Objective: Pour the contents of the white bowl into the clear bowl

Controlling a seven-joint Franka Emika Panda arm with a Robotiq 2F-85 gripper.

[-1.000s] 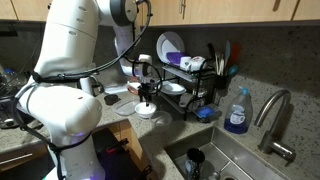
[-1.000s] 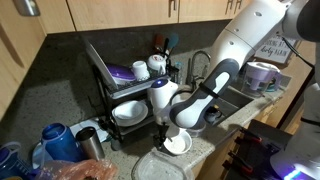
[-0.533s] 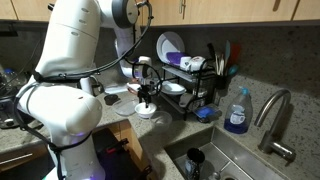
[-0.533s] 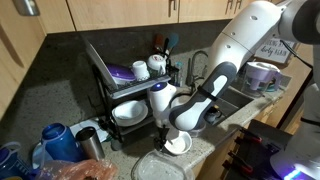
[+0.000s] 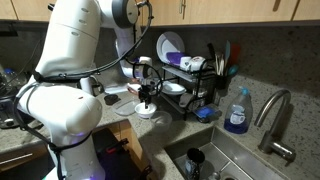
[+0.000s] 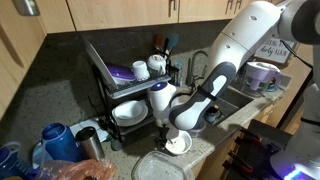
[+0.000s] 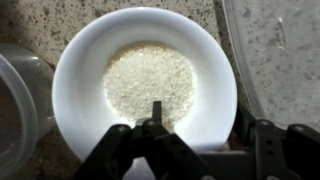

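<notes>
Your white bowl (image 7: 145, 85) sits upright on the speckled counter (image 7: 60, 20), filling the middle of the wrist view, with a flat bed of pale grains (image 7: 150, 85) across its bottom. In both exterior views you can find it on the counter directly under the tool (image 5: 147, 110) (image 6: 178, 145), in front of the dish rack (image 5: 190, 85). Your gripper (image 7: 205, 130) comes in over the bowl's near edge with its jaws spread: one finger (image 7: 155, 118) pokes in above the grains, the other (image 7: 265, 150) stands outside to the right, and the near-right rim lies between them with a plain gap on both sides, so nothing is pinched. Just right of the bowl a large clear dish (image 7: 285, 50) shows the counter through its floor; at the far left a second clear container (image 7: 15, 100) cuts into view. You cannot tell from here whether either touches the bowl. In an exterior view a white plate (image 5: 168, 45) stands upright in the rack, and a blue soap bottle (image 5: 237, 110) stands beside the faucet (image 5: 272, 110), well to the right.
</notes>
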